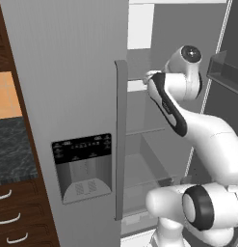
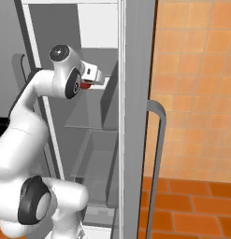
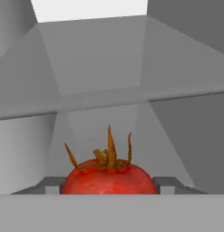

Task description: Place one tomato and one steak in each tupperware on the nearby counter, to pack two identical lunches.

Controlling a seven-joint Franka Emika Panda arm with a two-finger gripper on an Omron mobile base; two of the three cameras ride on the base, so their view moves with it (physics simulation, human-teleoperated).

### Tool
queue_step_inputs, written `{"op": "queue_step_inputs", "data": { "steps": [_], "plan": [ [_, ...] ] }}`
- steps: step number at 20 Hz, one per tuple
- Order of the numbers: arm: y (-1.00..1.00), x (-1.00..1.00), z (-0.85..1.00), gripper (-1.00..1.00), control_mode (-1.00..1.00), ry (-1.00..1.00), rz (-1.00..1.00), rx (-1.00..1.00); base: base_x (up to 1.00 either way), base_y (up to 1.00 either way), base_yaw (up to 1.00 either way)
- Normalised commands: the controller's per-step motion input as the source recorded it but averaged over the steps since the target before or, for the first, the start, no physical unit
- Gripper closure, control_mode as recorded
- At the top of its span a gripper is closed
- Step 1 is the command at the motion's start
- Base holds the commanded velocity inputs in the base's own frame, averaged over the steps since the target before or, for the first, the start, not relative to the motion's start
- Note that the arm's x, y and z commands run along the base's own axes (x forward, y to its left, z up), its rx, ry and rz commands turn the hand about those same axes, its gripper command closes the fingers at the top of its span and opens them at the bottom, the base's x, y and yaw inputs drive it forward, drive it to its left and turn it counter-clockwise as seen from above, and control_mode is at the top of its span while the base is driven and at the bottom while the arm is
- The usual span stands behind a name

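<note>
A red tomato (image 3: pixel 109 177) with a dry brown-green stalk sits between my two dark fingertips in the hand view. My gripper (image 3: pixel 109 185) is shut on it, inside the open fridge, just above a grey shelf (image 3: pixel 99 97). From the right base view the gripper (image 2: pixel 92 79) reaches into the upper fridge compartment, and a bit of the tomato (image 2: pixel 84 85) shows red under the hand. The black marbled counter (image 1: pixel 12 149) lies at the far left, above brown drawers (image 1: pixel 14 212) with silver handles.
The grey fridge door (image 1: pixel 77 111) with its ice dispenser panel (image 1: pixel 83 166) and tall handle (image 1: pixel 121 140) stands close on my left. A second door with its handle (image 2: pixel 158 154) stands on my right. Clear drawers (image 2: pixel 96 158) sit below the shelf. Orange tiles (image 2: pixel 196 93) cover the wall.
</note>
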Motion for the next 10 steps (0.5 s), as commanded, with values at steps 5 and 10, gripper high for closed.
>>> {"op": "queue_step_inputs", "data": {
  "steps": [5,10],
  "plan": [
    [0.06,-1.0,-1.0,1.0,-1.0,0.0,0.0,-0.05,0.0,0.0,0.0],
    [0.17,-0.8,-0.8,1.0,1.0,0.0,0.0,-0.03,-0.2,0.1,0.01]
  ]
}}
